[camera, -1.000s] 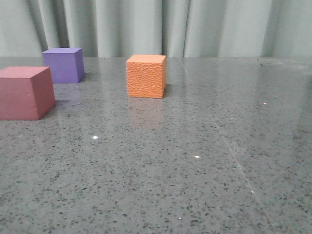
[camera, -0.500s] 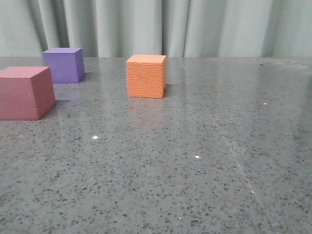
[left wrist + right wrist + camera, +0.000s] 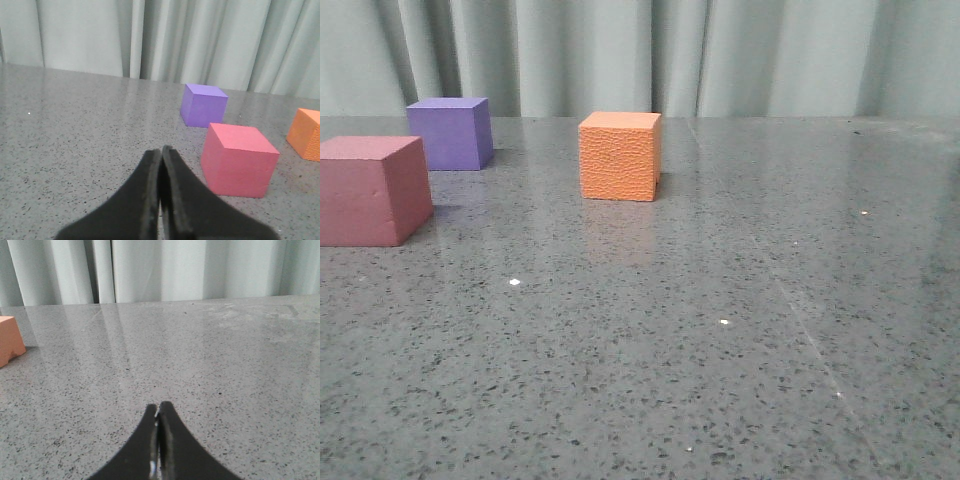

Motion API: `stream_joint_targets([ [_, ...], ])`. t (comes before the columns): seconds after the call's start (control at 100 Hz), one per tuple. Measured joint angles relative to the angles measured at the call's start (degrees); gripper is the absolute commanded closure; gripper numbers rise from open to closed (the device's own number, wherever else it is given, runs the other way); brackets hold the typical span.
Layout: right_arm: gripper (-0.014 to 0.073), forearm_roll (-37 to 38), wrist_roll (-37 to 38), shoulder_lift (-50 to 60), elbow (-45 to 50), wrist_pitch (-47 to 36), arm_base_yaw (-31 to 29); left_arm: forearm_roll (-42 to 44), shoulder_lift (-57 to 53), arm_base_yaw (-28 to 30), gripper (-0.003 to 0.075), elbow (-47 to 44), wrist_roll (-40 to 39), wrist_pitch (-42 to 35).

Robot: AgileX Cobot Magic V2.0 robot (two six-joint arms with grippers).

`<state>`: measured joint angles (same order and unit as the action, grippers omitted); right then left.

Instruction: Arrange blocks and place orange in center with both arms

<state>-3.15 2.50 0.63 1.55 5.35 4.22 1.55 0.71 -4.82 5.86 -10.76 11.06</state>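
Observation:
Three foam cubes stand on the grey speckled table (image 3: 720, 330). The pinkish-red block (image 3: 372, 190) is at the near left, the purple block (image 3: 448, 132) behind it, and the orange (image 3: 619, 155) further right near the middle. Neither arm shows in the front view. In the left wrist view my left gripper (image 3: 161, 150) is shut and empty, short of the pinkish-red block (image 3: 239, 160), with the purple block (image 3: 203, 105) and the orange (image 3: 306, 134) beyond. My right gripper (image 3: 159, 405) is shut and empty over bare table; the orange (image 3: 10, 339) is at that view's edge.
A pale pleated curtain (image 3: 650, 55) hangs behind the table's far edge. A faint scratch line (image 3: 800, 320) runs across the tabletop on the right side.

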Motion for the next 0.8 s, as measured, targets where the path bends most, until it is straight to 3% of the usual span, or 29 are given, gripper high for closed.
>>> stream_joint_targets([
  [0.39,0.0661,0.0,0.0,0.0,0.0,0.0,0.0,-0.8,24.8,0.0,0.0739,33.6,0.0,28.3],
  [0.57,0.0661,0.0,0.0,0.0,0.0,0.0,0.0,-1.1,34.0,0.0,0.0739,40.6,0.0,31.3],
  [0.8,0.0661,0.0,0.0,0.0,0.0,0.0,0.0,-3.1,38.6,0.0,0.0739,41.4,0.0,31.8],
])
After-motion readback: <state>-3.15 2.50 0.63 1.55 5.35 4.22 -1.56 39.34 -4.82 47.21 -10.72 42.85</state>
